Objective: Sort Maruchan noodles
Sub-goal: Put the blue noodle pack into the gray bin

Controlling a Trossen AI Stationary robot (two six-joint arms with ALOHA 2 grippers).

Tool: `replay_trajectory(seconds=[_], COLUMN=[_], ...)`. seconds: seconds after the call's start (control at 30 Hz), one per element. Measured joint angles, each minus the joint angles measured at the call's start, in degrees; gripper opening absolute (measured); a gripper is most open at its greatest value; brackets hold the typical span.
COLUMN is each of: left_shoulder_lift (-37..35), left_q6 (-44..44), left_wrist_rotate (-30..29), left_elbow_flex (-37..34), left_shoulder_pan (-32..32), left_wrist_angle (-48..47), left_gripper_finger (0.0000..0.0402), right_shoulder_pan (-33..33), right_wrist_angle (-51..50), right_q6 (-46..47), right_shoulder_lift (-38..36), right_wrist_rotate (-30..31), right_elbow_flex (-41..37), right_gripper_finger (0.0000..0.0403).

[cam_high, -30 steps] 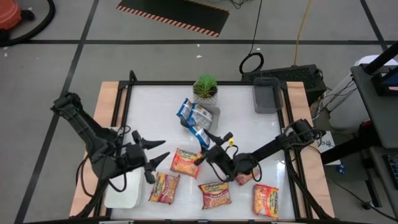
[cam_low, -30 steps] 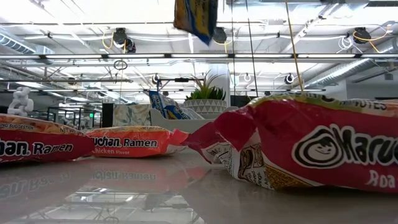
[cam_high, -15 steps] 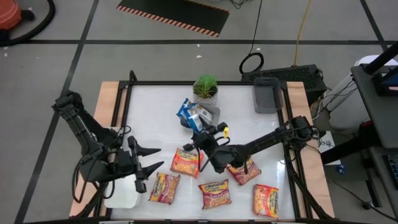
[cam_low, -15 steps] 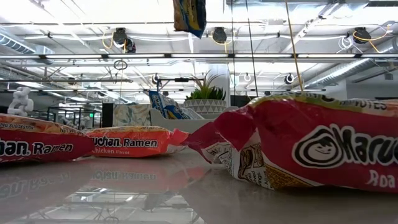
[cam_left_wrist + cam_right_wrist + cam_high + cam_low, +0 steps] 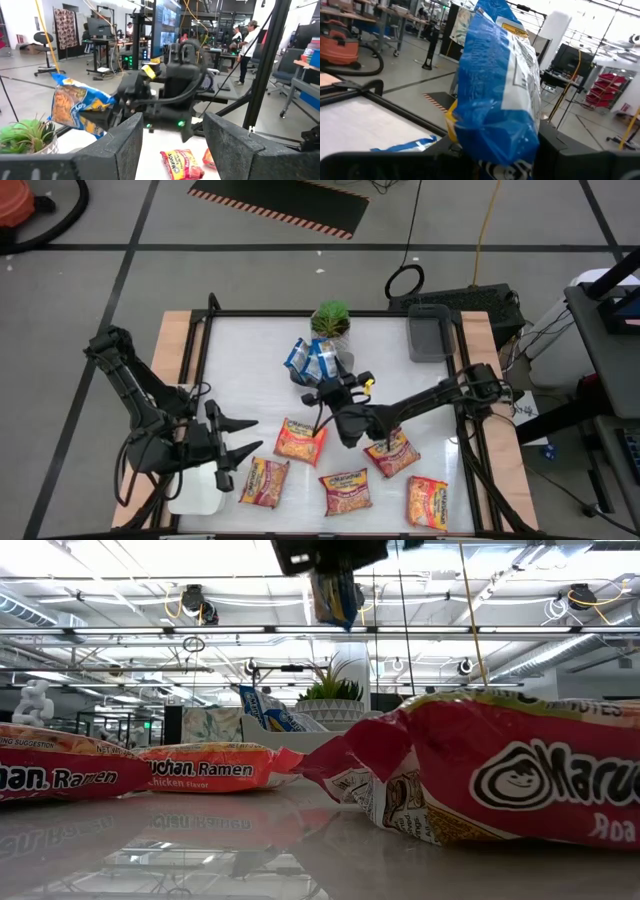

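Right gripper (image 5: pixel 322 385), centre of the high view, is clamped on a blue-white Maruchan packet (image 5: pixel 497 85) and holds it off the table. In the right wrist view that packet fills the middle of the frame: glossy blue film, a white panel with small print, a yellow edge at its upper end, crumpled where the fingers pinch it. The low view shows it hanging at top centre.

Just above the gripper in the high view, more blue-white packets (image 5: pixel 305 356) lie in a grey tray (image 5: pixel 345 364) beside a small potted plant (image 5: pixel 331 320).

Five orange-red packets lie flat on the white tabletop (image 5: pixel 240 360) in the lower half of the high view: one (image 5: pixel 299 440) below the gripper, one (image 5: pixel 264 481) lower left, one (image 5: pixel 345 491) lower centre, one (image 5: pixel 392 454) under the right arm, one (image 5: pixel 427 502) lower right.

Left gripper (image 5: pixel 245 439), lower left, hovers with fingers spread and empty beside a white tray (image 5: pixel 197 492). A dark grey bin (image 5: pixel 430 332) sits upper right.
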Motion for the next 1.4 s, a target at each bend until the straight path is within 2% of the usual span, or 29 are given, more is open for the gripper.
replay_trajectory(seconds=[0.4, 0.73, 0.97, 1.4], left_shoulder_lift=[0.00, 0.00, 0.00, 0.00], left_q6=[1.13, 1.87, 1.85, 1.63], left_wrist_rotate=[0.17, 0.17, 0.17, 0.16], left_elbow_flex=[0.00, 0.00, 0.00, 0.00], left_shoulder_pan=[0.71, 0.92, 0.92, 1.95], left_wrist_angle=[0.04, 0.02, 0.02, 0.01], left_gripper_finger=[0.0212, 0.0212, 0.0212, 0.0212], right_shoulder_pan=[-3.66, -4.68, -4.74, -3.40], right_wrist_angle=[-0.20, -0.17, -0.24, -2.94], right_q6=[9.43, 23.35, 29.95, 36.57], right_shoulder_lift=[0.02, 0.02, 0.02, 0.04], right_wrist_rotate=[-0.04, 0.03, -0.01, -0.05], right_elbow_flex=[-6.42, -13.07, -15.24, -15.31], right_gripper_finger=[0.0118, 0.0118, 0.0117, 0.0107])
